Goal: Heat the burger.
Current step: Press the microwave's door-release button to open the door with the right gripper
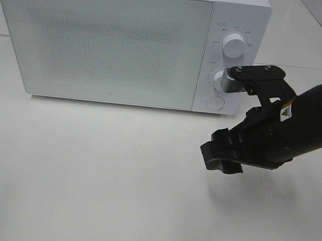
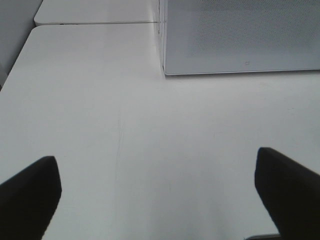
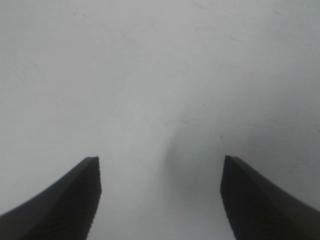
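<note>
Under right gripper (image 3: 161,159), jaws apart, holding nothing: table (image 1: 99,195). Just beyond its fingers: microwave (image 1: 100,42) dials (image 1: 234,47), door shut. Burger not visible, maybe inside. Right arm nearer dials. Left gripper (image 2: 155,155) wide, holding nothing.

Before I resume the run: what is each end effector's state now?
Left end effector: open, holding nothing.
Right end effector: open, holding nothing.

Desk (image 1: 81,193): white, smooth, low sheen; faint hairline scratches show in the left wrist view. Microwave (image 1: 239,12): white shell, plastic by the look, satin. Its door (image 1: 100,42): pale, finely dotted, matt. Knob (image 1: 234,47): smooth white. My right gripper (image 3: 160,165): matt black fingers (image 3: 75,200), fine ribbing along the inner edges. My left gripper (image 2: 157,170): matt black too.
</note>
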You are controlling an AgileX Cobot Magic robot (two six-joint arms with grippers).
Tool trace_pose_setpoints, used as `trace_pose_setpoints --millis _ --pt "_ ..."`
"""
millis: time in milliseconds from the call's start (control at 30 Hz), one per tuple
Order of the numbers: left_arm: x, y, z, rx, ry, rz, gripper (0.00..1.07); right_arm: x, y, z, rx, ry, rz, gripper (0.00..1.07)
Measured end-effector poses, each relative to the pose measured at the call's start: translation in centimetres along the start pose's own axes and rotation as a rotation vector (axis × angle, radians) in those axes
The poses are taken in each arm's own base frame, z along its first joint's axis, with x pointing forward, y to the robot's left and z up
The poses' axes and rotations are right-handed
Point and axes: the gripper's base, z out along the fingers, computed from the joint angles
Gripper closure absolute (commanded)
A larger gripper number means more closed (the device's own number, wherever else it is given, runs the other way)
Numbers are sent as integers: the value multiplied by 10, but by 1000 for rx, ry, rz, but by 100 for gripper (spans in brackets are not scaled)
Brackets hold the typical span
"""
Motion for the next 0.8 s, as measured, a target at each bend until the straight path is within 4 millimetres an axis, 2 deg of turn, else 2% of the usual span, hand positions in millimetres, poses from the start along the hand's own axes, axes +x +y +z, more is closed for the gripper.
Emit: trace_pose_setpoints --millis 67,100,167,200,233,300,367,400,467,500,667,700,733,800 --pt "0 0 0 0 0 0 9 -5 1 -17 14 18 -65 38" --pt "0 0 0 0 0 0 9 -5 1 -17 14 18 -65 38" --pt "0 0 0 0 0 0 9 -6 1 -34 21 6 -98 34" --pt "0 0 0 0 0 0 9 -6 1 -34 21 6 -98 34" --pt "0 0 0 0 0 0 9 -6 2 -48 20 -15 -107 30" --pt "0 0 0 0 0 0 9 -5 2 -53 18 -23 -108 28" --pt "0 0 0 0 0 0 9 -3 2 -72 14 -48 -115 26" --pt "0 0 0 0 0 0 9 -3 2 -72 14 -48 -115 26" --pt "0 0 0 0 0 0 9 2 2 -91 13 -59 -122 27" --pt "0 0 0 0 0 0 9 2 2 -91 13 -59 -122 27" --pt "0 0 0 0 0 0 9 15 2 -123 9 -71 -128 28" --pt "0 0 0 0 0 0 9 15 2 -123 9 -71 -128 28" --pt "0 0 0 0 0 0 9 20 1 -135 5 -83 -130 29" --pt "0 0 0 0 0 0 9 22 1 -140 4 -92 -131 29"
